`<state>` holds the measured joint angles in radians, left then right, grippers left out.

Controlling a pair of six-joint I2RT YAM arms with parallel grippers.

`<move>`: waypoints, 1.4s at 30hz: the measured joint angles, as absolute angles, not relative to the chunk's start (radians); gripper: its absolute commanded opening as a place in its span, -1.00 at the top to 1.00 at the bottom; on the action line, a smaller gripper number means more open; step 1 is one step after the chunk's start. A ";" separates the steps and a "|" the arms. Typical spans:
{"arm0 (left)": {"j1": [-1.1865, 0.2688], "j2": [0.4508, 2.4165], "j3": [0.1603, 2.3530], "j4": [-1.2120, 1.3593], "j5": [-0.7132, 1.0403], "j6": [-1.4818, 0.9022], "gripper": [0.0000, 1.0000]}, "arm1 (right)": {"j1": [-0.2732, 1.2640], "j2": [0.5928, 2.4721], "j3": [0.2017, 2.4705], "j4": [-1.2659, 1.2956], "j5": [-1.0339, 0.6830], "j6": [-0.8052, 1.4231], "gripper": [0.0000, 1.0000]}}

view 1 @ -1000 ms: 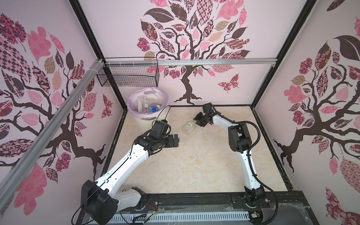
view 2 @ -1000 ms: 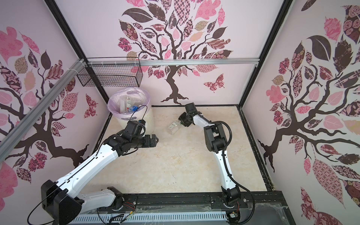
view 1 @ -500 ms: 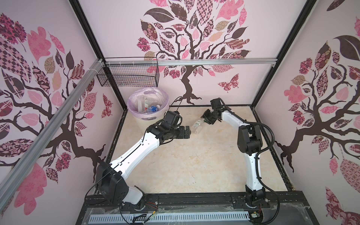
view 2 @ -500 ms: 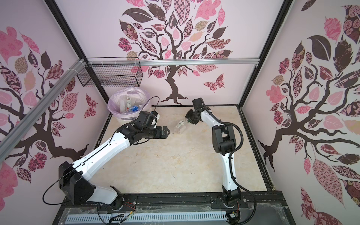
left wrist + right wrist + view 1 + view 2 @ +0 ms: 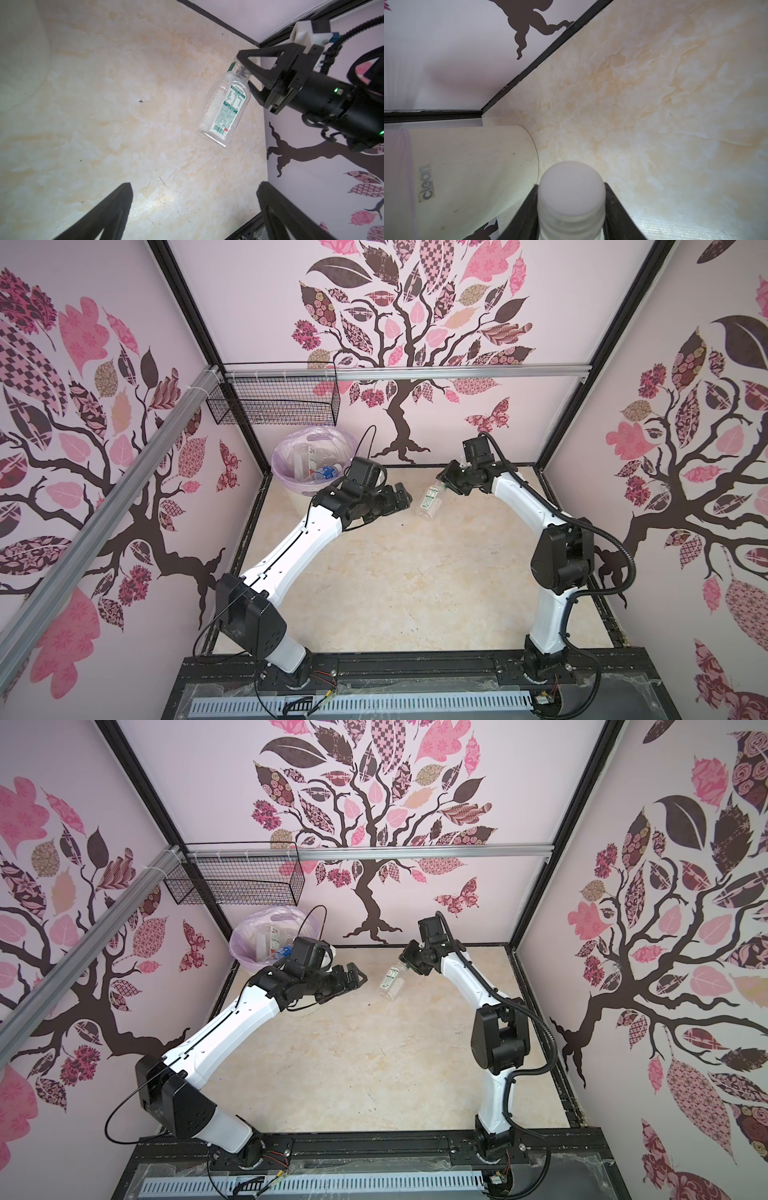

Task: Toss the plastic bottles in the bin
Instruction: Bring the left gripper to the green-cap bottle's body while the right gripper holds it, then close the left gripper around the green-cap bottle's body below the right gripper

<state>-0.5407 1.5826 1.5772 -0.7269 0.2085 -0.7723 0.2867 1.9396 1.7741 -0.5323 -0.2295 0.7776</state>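
The right gripper (image 5: 445,486) is clamped on the neck of a clear plastic bottle (image 5: 431,502) with a white and green label; in the right wrist view its two black fingers (image 5: 525,216) sit on either side of the white cap (image 5: 571,187). In both top views the bottle hangs tilted from that grip near the back of the cream marbled table (image 5: 395,572), its base pointing towards the left gripper (image 5: 405,498). The left gripper is just beside the bottle without touching it, its fingers spread wide and holding nothing, as the left wrist view shows (image 5: 194,185). The bin (image 5: 279,466) stands in the back left corner below a black wire basket (image 5: 274,402), with several bottles (image 5: 322,472) lying inside its lilac bag.
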 measured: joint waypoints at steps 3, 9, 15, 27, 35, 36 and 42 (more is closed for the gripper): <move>-0.550 1.635 1.671 -0.728 0.243 -0.815 -0.97 | 0.287 1.908 1.758 -0.546 -0.218 0.760 0.40; -0.616 1.711 1.749 -0.762 0.233 -0.791 -0.96 | 0.287 1.880 1.756 -0.573 -0.214 0.735 0.40; -0.647 1.734 1.757 -0.808 0.199 -0.754 -0.96 | 0.287 1.880 1.850 -0.666 -0.214 0.688 0.39; -0.678 1.862 1.865 -0.845 0.143 -0.733 -0.96 | 0.287 1.879 1.961 -0.765 -0.203 0.581 0.39; -0.699 1.874 1.897 -0.846 0.144 -0.735 -0.96 | 0.296 1.878 1.915 -0.775 -0.223 0.571 0.39; -0.701 1.881 1.900 -0.839 0.146 -0.735 -0.96 | 0.298 1.878 1.915 -0.773 -0.229 0.571 0.39; -0.706 1.934 1.914 -0.832 0.160 -0.751 -0.97 | 0.300 1.878 1.915 -0.774 -0.251 0.572 0.39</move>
